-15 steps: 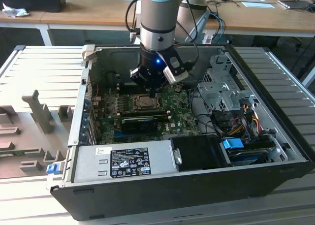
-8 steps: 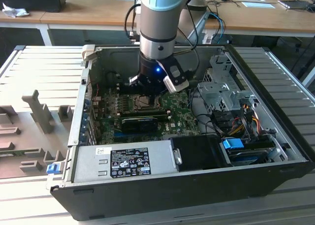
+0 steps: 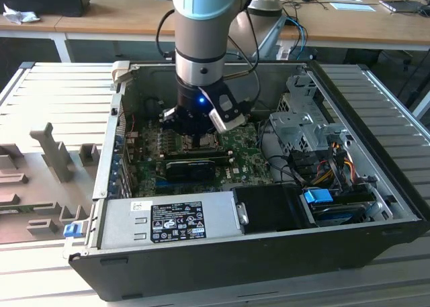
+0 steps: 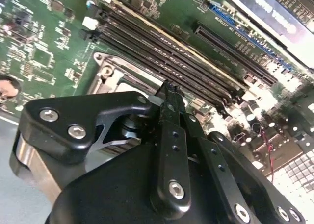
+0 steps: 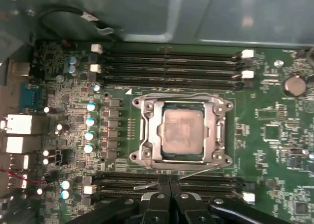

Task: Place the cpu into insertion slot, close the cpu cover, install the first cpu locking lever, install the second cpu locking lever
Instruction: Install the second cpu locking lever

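Note:
In the first wrist view the cpu [image 5: 182, 131] lies flat in the socket with its dull silver top showing. The cpu cover [image 5: 148, 133] is down around it as a silver frame. One thin wire lever [image 5: 181, 93] runs along the socket's far edge. A second wire lever [image 5: 196, 172] slants along the edge nearest my gripper [image 5: 169, 181]. The gripper is shut, its black fingertips pressed together right at that slanted wire. The second wrist view has the gripper [image 4: 169, 92] tip close to the socket's silver corner [image 4: 109, 73]. In the exterior view the gripper [image 3: 195, 134] is low over the motherboard, hiding the socket.
Memory slots [image 5: 171, 62] flank the socket on two sides. A long black card [image 3: 191, 167] lies just in front of the gripper. The case also holds a power supply [image 3: 168, 223], a drive cage [image 3: 299, 122] and loose cables [image 3: 329, 162]. Grey fixtures [image 3: 50, 152] stand outside on the exterior view's left.

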`<state>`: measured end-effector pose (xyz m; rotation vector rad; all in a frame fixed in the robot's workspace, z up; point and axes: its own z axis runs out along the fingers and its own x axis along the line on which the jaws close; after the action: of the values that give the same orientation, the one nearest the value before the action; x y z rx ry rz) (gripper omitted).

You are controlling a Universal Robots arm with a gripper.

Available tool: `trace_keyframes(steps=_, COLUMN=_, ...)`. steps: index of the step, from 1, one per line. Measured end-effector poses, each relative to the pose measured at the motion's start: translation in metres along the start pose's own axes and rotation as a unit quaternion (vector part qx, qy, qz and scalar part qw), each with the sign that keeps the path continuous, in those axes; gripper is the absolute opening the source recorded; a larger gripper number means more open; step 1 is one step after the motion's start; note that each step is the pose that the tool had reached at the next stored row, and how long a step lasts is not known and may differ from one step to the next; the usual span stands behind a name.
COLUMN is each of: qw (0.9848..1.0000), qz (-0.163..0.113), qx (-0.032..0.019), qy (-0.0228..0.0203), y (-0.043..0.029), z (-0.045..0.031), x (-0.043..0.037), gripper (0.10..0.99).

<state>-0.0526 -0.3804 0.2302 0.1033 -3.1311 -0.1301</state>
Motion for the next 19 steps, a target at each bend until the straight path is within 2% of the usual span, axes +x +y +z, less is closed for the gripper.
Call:
trace_keyframes(steps=3, qw=1.0, qz=-0.004, qx=0.0, qy=0.0004, y=-0.0004, z=0.0058, x=0.001, gripper=0.102)
trace_keyframes(steps=4, qw=1.0, qz=-0.007, qx=-0.0007, qy=0.0006, y=-0.0005, z=0.0096, x=0.0049, gripper=0.102)
trace_keyframes(steps=7, qw=0.9999, qz=-0.015, qx=-0.008, qy=0.0007, y=-0.0016, z=0.0139, x=0.0142, gripper=0.102)
trace_keyframes(steps=10, qw=0.9998, qz=-0.016, qx=-0.0129, qy=0.0004, y=-0.0031, z=0.0153, x=0.0205, gripper=0.102)
trace_keyframes(steps=14, qw=0.9997, qz=-0.018, qx=-0.0185, qy=0.0002, y=-0.0048, z=0.0188, x=0.0246, gripper=0.102)
trace_keyframes(steps=16, qw=0.9995, qz=-0.019, qx=-0.0268, qy=-0.0005, y=-0.0056, z=0.0206, x=0.025, gripper=0.102)
trace_keyframes(steps=19, qw=0.9994, qz=-0.019, qx=-0.03, qy=-0.0008, y=-0.0073, z=0.0228, x=0.0259, gripper=0.102)
